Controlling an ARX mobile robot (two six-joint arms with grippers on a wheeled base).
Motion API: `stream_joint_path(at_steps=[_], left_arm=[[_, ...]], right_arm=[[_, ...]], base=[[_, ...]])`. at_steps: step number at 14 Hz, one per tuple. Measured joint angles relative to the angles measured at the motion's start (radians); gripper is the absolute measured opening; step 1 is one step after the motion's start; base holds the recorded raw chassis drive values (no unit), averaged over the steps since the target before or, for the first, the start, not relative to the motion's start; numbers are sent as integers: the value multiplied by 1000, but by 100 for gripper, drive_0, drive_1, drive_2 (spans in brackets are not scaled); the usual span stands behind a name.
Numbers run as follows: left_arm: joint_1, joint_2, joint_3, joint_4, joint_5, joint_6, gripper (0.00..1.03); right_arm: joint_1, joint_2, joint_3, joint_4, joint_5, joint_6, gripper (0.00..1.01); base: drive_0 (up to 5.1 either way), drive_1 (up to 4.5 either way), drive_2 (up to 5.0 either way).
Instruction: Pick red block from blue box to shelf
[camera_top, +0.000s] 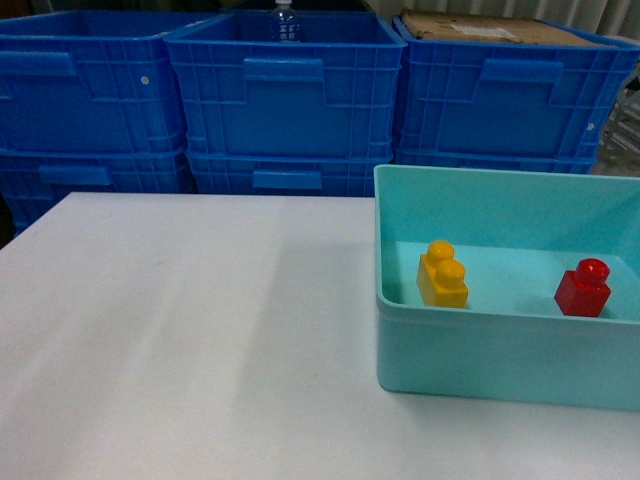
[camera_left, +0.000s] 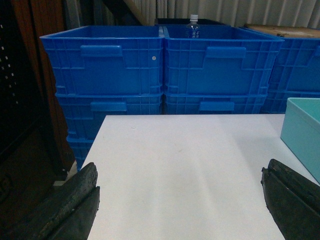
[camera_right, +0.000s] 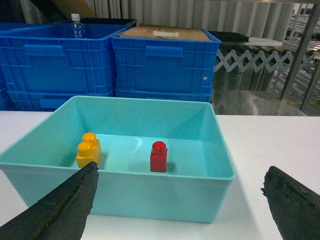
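The red block (camera_right: 158, 156), a small glossy plastic cube with one round stud on top, is seen standing upright on the floor of the blue box (camera_right: 150, 192), right of centre, clear of the walls. A yellow two-stud brick (camera_right: 89, 150) of the same glossy plastic is set at its 9 o'clock, well apart, also upright. The box is a pale turquoise, smooth-walled rectangular bin with a rounded rim, placed on the right part of a matte white table (camera_top: 180, 340); in the head view it is cut off by the right edge. At 12 o'clock behind the table, dark blue ribbed crates (camera_top: 285, 100) with moulded handles are stacked in two tiers; a clear bottle (camera_top: 285, 22) is seen in the middle one and a flat cardboard piece (camera_top: 480, 28) lies on the right one. Silvery shelf (camera_right: 300, 55) posts and a folding lattice are visible at 2 o'clock in the right wrist view, in front of corrugated wall panels. The left gripper (camera_left: 180, 205) is spread wide over bare tabletop, nothing held. The right gripper (camera_right: 180, 205) is likewise spread wide, its dark rough-surfaced fingers (camera_right: 60, 205) framing the near wall of the box, apart from the block.
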Motion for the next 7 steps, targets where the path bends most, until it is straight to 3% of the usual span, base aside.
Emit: stream_joint_path(at_steps=[7], left_arm=[[0, 0, 0, 0, 0, 0, 98]], right_arm=[[0, 0, 0, 0, 0, 0, 98]], base=[[0, 0, 0]])
